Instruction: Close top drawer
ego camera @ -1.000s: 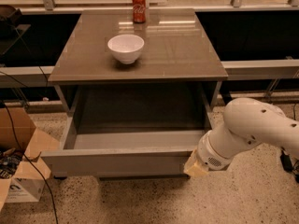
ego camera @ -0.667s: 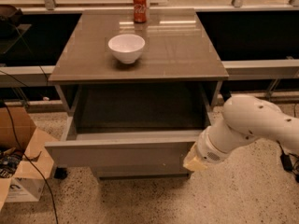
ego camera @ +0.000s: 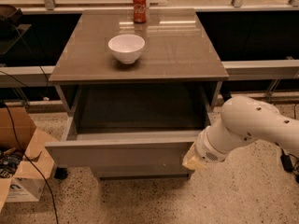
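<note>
The top drawer [ego camera: 117, 154] is a wide grey box drawer, pulled out from under the brown tabletop [ego camera: 187, 45], and its inside looks empty. Its long plain front panel faces me at the lower middle. My white arm comes in from the right, and the gripper [ego camera: 192, 161] sits at the right end of the drawer's front panel, at or against it. The wrist hides most of the gripper.
A white bowl [ego camera: 126, 48] and a red soda can [ego camera: 139, 7] stand on the tabletop. An open cardboard box [ego camera: 21, 171] with cables lies on the floor at the left. Speckled floor lies in front. Dark shelving flanks the table.
The view has not shifted. The arm and gripper stay at the right end of the drawer front, and the drawer stands open a little less than before.
</note>
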Robot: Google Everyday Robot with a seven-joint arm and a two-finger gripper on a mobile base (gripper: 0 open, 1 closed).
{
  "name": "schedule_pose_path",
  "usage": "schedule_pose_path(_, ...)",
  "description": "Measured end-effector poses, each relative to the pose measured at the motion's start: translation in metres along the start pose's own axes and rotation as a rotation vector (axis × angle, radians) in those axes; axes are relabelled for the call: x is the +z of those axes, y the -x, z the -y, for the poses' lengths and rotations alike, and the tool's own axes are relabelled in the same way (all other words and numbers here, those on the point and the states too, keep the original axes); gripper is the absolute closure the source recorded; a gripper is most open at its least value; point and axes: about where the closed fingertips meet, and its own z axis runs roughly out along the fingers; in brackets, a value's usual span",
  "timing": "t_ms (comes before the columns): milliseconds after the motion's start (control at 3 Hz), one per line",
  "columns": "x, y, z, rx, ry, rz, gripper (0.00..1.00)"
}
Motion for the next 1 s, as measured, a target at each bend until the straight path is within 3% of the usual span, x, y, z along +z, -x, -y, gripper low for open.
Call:
schedule_pose_path(333,0.0,0.025,0.023,-0.061,-0.072,0.03,1.0)
schedule_pose_path(667,0.0,0.025,0.023,-0.061,-0.072,0.03,1.0)
schedule_pose_path(1000,-0.002,0.04,0.049,-0.086,-0.114,0.069,1.0)
